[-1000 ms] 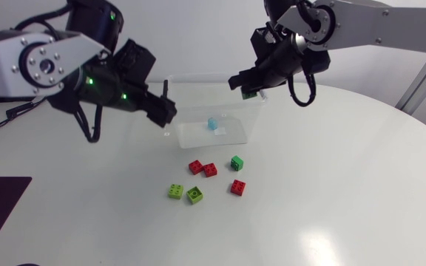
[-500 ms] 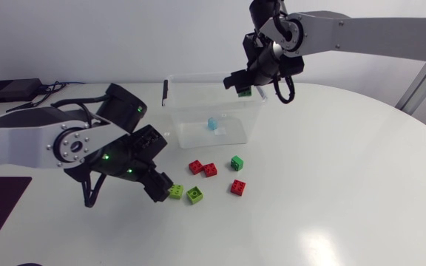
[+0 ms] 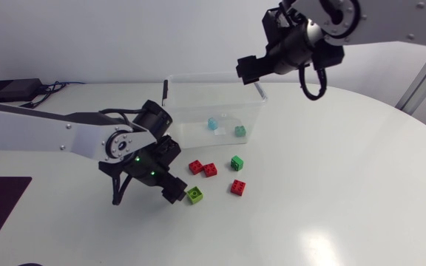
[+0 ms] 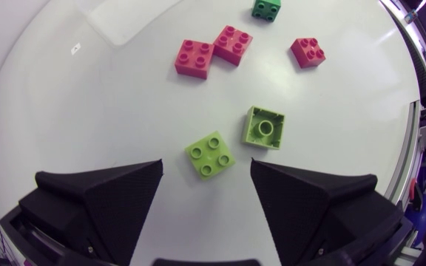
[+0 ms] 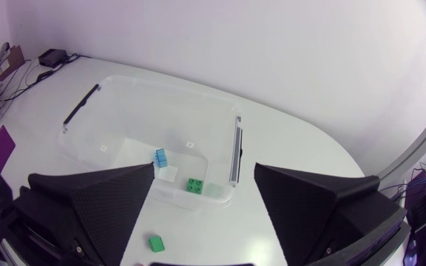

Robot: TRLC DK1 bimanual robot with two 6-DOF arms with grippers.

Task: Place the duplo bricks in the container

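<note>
Clear plastic container point(image 3: 187, 131), glossy plastic bricks point(image 4: 210, 154), smooth table point(image 3: 331, 192)

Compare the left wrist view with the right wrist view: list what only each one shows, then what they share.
Only the left wrist view: the left gripper, fingers open, an upright lime brick between their tips, an upturned lime brick and three red bricks. Only the right wrist view: the right gripper, open and empty, and the whole clear container holding a light blue brick and a green brick. Both: the white table and, seemingly, the loose dark green brick outside the container.
</note>
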